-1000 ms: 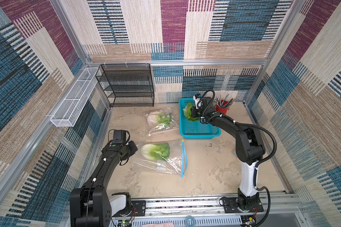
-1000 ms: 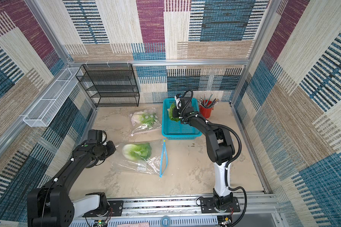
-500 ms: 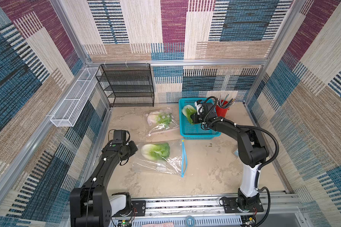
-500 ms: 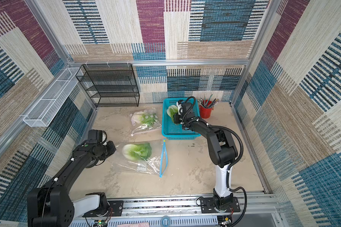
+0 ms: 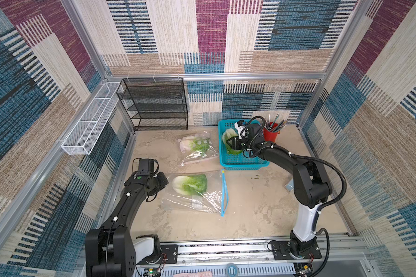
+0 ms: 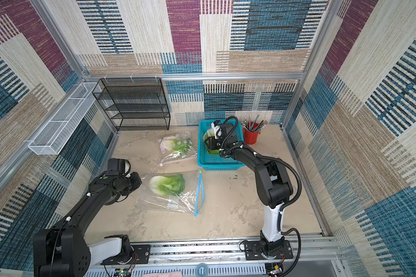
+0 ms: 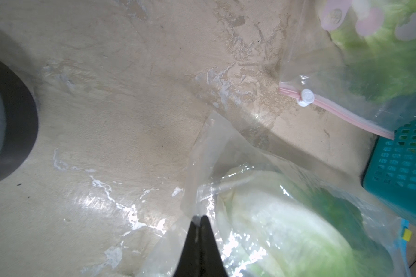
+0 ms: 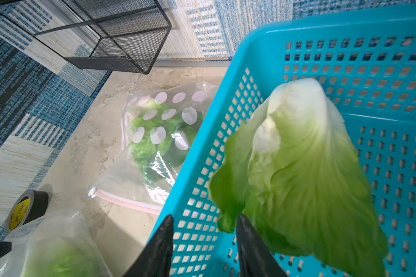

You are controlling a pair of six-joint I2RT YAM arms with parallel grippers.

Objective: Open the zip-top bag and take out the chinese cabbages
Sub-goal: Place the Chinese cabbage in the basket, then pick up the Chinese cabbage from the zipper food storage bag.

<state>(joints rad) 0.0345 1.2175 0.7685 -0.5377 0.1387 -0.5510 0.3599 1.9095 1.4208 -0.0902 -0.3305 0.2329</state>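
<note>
Status: roughly a third done, by my read.

- cabbage 1 (image 8: 298, 167): out of its bag, lying loose in the blue basket (image 5: 244, 165) at 1 o'clock on the desk (image 5: 255, 206), white base toward 12. Over the basket's 9 o'clock side hangs the right hand (image 8: 204, 217). Its fingers are spread and clamp nothing, with a leaf edge just beside one tip. Reads as a release, not a grip.
- cabbage 2 (image 5: 190, 184): inside the blue-zip bag (image 5: 197, 203), at 8 o'clock from desk centre. The blue zip strip (image 6: 199, 191) at the bag's 3 o'clock end shows as two parted lines in a top view, so I judge the mouth open. The left hand (image 7: 199, 218) is pressed together, pinching film at the bag's 9 o'clock end, opposite the mouth. The cabbage sits toward that closed end, near the hand.
- cabbage 3 (image 5: 197, 145): in the dotted bag (image 5: 197, 159) at 11 o'clock, just beside the basket. The pink zip (image 8: 130, 202) reads as one flat line with the white slider (image 7: 306, 97) at one end. Probably shut and not yet worked.

Left to do: get cabbage 2 out through the open mouth, then unzip the dotted bag and pull out cabbage 3. The thin film in the left pinch could slip.
</note>
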